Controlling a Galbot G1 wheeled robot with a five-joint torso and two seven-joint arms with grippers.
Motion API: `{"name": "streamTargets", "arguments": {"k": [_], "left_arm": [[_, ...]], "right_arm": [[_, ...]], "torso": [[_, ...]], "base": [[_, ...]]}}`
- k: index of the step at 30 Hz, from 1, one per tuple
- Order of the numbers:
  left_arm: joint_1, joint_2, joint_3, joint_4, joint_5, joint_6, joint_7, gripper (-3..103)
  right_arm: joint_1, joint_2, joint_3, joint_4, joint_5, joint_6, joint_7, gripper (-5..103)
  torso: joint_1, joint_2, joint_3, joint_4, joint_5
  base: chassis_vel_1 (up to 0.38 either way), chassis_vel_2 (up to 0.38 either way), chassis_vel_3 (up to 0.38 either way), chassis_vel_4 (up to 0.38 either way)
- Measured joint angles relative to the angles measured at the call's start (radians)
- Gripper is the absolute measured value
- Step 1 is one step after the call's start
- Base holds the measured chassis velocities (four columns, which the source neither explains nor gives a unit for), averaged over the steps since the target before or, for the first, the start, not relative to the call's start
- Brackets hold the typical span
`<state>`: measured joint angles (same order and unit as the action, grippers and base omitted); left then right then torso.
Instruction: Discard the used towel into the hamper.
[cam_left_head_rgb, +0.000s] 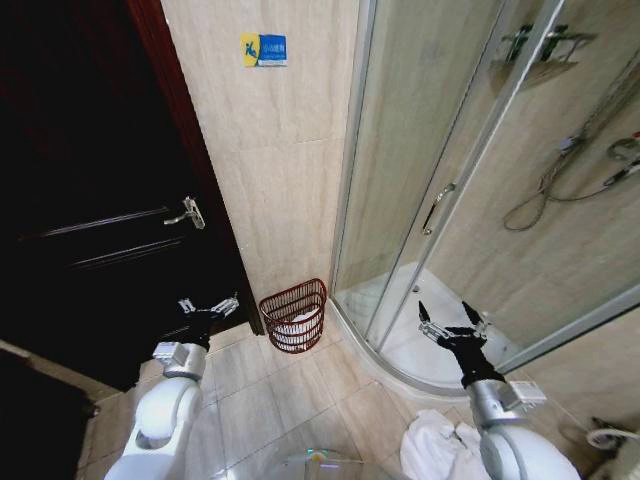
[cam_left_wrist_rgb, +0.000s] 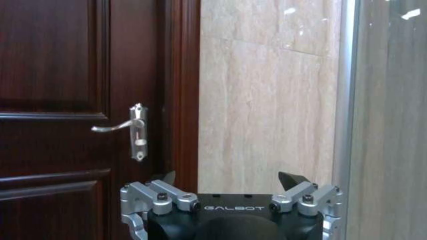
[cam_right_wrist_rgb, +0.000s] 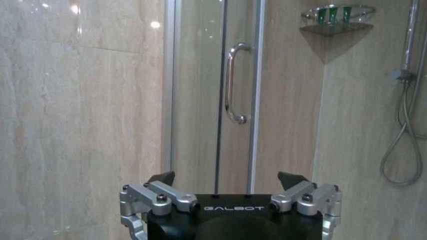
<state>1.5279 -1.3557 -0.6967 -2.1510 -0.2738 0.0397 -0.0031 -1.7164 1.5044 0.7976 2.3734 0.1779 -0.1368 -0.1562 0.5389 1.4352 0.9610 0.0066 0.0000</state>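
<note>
The hamper (cam_left_head_rgb: 293, 318), a small round reddish-brown wire basket, stands on the floor tiles against the beige wall, between the dark door and the shower cabin. Something white lies inside it. A crumpled white towel (cam_left_head_rgb: 437, 446) lies low at the picture's bottom edge, beside my right arm. My left gripper (cam_left_head_rgb: 208, 308) (cam_left_wrist_rgb: 231, 179) is raised and open, left of the hamper, facing the door. My right gripper (cam_left_head_rgb: 452, 318) (cam_right_wrist_rgb: 227, 178) is raised and open too, right of the hamper, facing the shower glass. Neither holds anything.
The dark wooden door (cam_left_head_rgb: 90, 200) with a silver lever handle (cam_left_wrist_rgb: 123, 126) stands at the left. The curved glass shower cabin (cam_left_head_rgb: 470, 190) with its raised white base fills the right. Bare floor tiles (cam_left_head_rgb: 290, 395) lie between me and the hamper.
</note>
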Motion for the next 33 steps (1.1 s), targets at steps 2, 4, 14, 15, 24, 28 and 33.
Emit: {"name": "streamTargets", "arguments": {"k": [2, 4, 14, 15, 24, 28, 33], "left_arm": [[-0.003, 0.0, 0.005, 0.0, 0.004, 0.0, -0.001, 100], [-0.005, 0.0, 0.008, 0.0, 0.007, 0.0, -0.001, 100], [-0.015, -0.002, 0.026, 0.003, 0.049, 0.002, -0.017, 100], [-0.015, -0.002, 0.028, 0.003, 0.051, 0.002, -0.019, 100], [-0.025, -0.005, 0.044, 0.003, 0.06, 0.003, -0.024, 100], [-0.028, -0.005, 0.048, 0.002, 0.064, 0.003, -0.025, 100], [-0.028, -0.005, 0.049, 0.002, 0.066, 0.003, -0.027, 100]], "right_arm": [[0.001, 0.0, -0.001, 0.0, 0.0, 0.0, 0.0, 100], [0.002, 0.0, -0.002, 0.0, 0.0, 0.0, 0.0, 100], [0.002, 0.002, -0.003, 0.0, -0.001, 0.003, 0.001, 100], [0.001, 0.002, -0.003, 0.0, -0.001, 0.004, 0.001, 100], [0.0, 0.002, -0.002, 0.003, 0.001, 0.005, 0.002, 100], [0.0, 0.001, -0.001, 0.004, 0.003, 0.006, 0.003, 100], [-0.001, 0.001, -0.002, 0.005, 0.003, 0.009, 0.004, 100]], "torso": [[0.0, 0.0, 0.0, 0.0, 0.0], [0.0, 0.0, 0.0, 0.0, 0.0], [0.0, 0.0, 0.0, 0.0001, 0.0], [0.0, 0.0, 0.0, 0.0002, 0.0], [0.0, 0.0, 0.0, 0.0, 0.0], [0.0, 0.0, 0.0, 0.0001, 0.0], [0.0, 0.0, 0.0, 0.0, 0.0]], "base": [[0.0, 0.0, 0.0, 0.0], [0.0, 0.0, 0.0, 0.0], [0.0, 0.0, 0.0, 0.0], [0.0, 0.0, 0.0, 0.0], [0.0, 0.0, 0.0, 0.0], [-0.034, -0.041, -0.048, -0.04], [-0.064, -0.067, -0.074, -0.077]]}}
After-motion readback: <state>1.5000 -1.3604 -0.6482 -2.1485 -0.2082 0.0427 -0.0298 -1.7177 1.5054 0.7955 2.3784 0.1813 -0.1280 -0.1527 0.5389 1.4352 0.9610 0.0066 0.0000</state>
